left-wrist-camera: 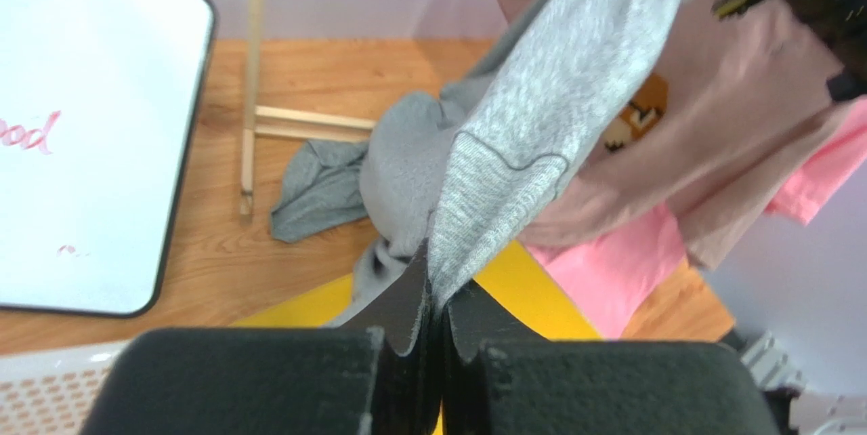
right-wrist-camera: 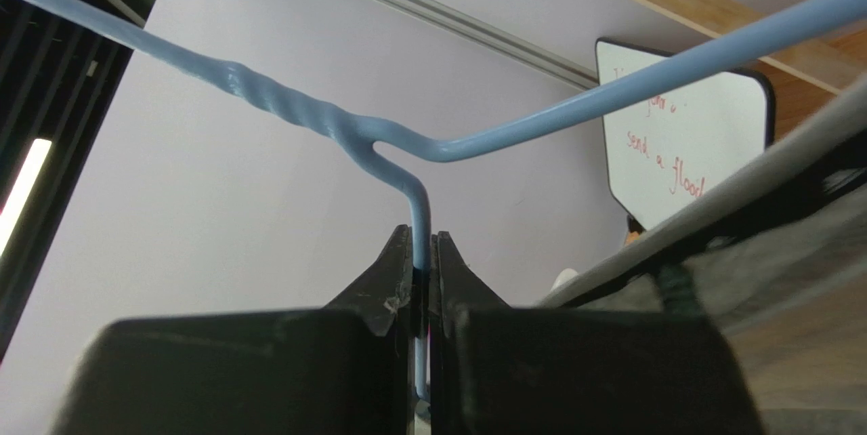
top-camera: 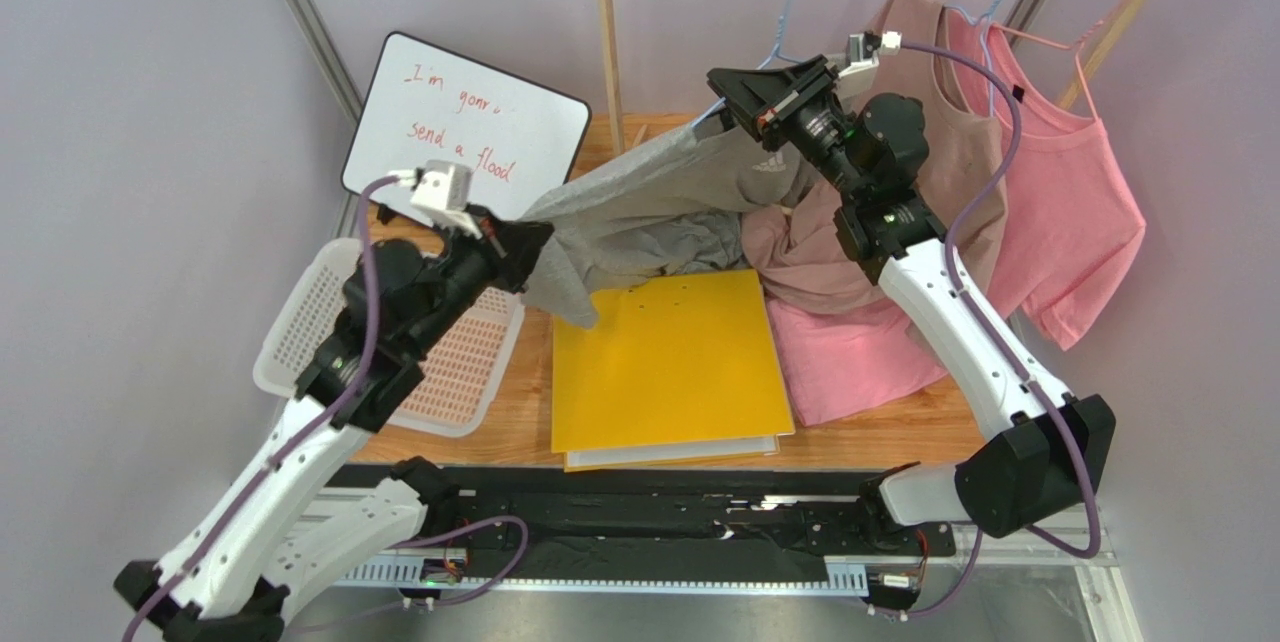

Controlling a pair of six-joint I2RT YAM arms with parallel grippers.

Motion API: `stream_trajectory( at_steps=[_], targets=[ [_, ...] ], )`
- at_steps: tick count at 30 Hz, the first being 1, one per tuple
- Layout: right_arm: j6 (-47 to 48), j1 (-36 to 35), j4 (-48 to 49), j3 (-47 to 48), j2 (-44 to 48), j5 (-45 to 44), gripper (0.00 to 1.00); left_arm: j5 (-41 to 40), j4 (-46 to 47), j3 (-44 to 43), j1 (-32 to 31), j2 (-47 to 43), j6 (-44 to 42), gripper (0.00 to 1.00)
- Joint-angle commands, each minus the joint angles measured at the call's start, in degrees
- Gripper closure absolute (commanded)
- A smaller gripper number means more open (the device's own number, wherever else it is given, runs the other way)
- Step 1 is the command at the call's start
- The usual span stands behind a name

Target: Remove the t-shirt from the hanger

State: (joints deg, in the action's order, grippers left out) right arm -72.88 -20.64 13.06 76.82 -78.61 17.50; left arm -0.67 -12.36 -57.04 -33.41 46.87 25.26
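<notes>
Left gripper (left-wrist-camera: 436,288) is closed on an edge of the grey t-shirt (top-camera: 661,200), with the fabric pinched between both black fingers. It is positioned above the gap between the white basket (top-camera: 301,327) and the yellow folder (top-camera: 669,365). Right gripper (right-wrist-camera: 422,252) is raised near the wooden rack post (top-camera: 607,27) and is clamped on the light-blue hanger (right-wrist-camera: 570,115). Its fingers grip the straight wire stem just below the twisted neck. The grey t-shirt is stretched in a taut band between the two grippers, running from the hanger end down and to the left. A slack portion is bunched on the table (top-camera: 902,432) and touches the far edge of the yellow folder. In the right wrist view, grey fabric lies beneath one hanger arm; whether that arm is inside the garment cannot be determined. A mauve shirt (top-camera: 962,147) and a pink shirt (top-camera: 1074,192) hang from the rack behind the right arm, their lower parts draped onto the table. A whiteboard (top-camera: 466,125) with red handwriting leans at the far left.
</notes>
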Motion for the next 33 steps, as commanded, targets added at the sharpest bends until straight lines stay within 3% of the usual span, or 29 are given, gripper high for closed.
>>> stream_trajectory(
  at_steps=[1, 6, 10, 14, 18, 23, 29, 33],
  targets=[
    [8.53, 0.52, -3.21, 2.54, 3.29, -9.22, 1.0, -10.57, -2.22, 4.99, 0.01, -9.5, 6.81, 1.0],
    [8.99, 0.69, -4.62, 2.38, 3.99, -13.8, 1.0, -17.43, -7.32, 7.81, -0.08, -16.28, 10.16, 1.0],
    [3.81, 1.04, -1.38, -0.17, 5.3, -14.69, 1.0, -18.67, -8.64, 9.4, -0.08, -17.08, 10.86, 1.0],
    [-9.95, 2.71, 5.99, -3.51, 4.78, -10.65, 1.0, -17.09, -9.17, 10.01, -0.08, -15.67, 12.01, 1.0],
    [-17.71, 3.07, 11.81, -4.22, 3.9, -4.51, 1.0, -17.0, -7.42, 11.24, -0.08, -14.97, 12.71, 1.0],
    [-19.06, 2.89, 9.98, -5.1, 6.35, -0.54, 1.0, -14.72, -5.75, 7.3, 0.01, -8.83, 10.17, 1.0],
    [-15.8, 0.87, 1.63, -2.81, 8.21, 6.67, 1.0, -9.71, -3.82, -2.8, 0.1, 2.77, 7.35, 1.0],
    [-17.9, -1.76, 1.7, -4.39, 9.17, 10.87, 1.0, -7.51, -2.76, -11.49, 0.01, 11.55, 6.56, 1.0]
  ],
)
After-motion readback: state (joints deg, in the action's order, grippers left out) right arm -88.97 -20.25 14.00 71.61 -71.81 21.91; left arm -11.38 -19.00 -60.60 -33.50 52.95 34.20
